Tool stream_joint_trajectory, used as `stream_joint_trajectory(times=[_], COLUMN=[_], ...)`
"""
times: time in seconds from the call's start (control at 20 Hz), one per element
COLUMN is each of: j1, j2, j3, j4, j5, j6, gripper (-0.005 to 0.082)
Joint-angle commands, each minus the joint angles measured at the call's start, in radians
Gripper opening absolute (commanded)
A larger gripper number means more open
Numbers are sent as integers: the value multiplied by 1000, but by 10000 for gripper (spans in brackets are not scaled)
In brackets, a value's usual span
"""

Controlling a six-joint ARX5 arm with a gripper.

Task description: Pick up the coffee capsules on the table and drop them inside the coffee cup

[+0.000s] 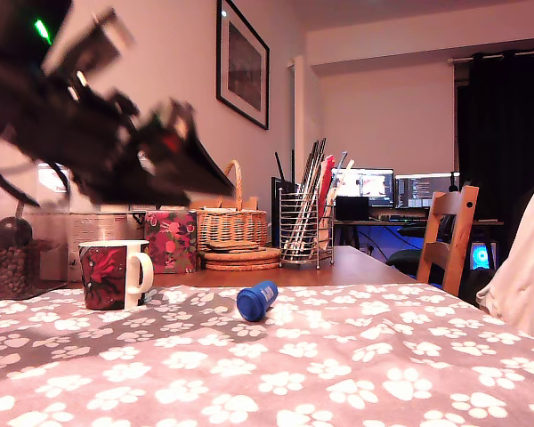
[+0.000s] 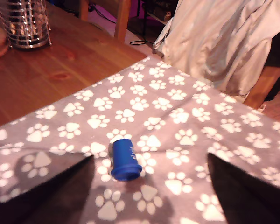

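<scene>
End effector [image 1: 209, 182] is hanging blurred above the worktop [image 2: 60, 65], well clear of the paw-print cloth [image 1: 338, 356]; in the wrist view its two dark fingers [image 2: 42, 191] are standing wide apart with nothing between them. Blue capsule [image 2: 125, 160] is lying on its side on the cloth, below the end effector and between the finger lines, flanged rim toward the camera. Only the exterior view is showing the coffee cup [image 1: 107, 276], standing upright beneath the arm, apart from the capsule. Both views are showing the cloth's far edge, bare wood beyond, and a wire holder [image 2: 25, 23]. Cloth around the capsule is lying open.
</scene>
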Motion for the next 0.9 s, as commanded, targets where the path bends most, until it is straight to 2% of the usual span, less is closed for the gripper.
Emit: stream_joint_trajectory(times=[0.0,0.45,0.7,0.85], j1=[-7,-7,-9,-15], j2=[45,178,239,279], j3=[-11,-6,63,142], j4=[71,282,268,192], j5=[0,-42,-39,-36], j6=[5,3,0,-5], gripper=[714,714,714,714])
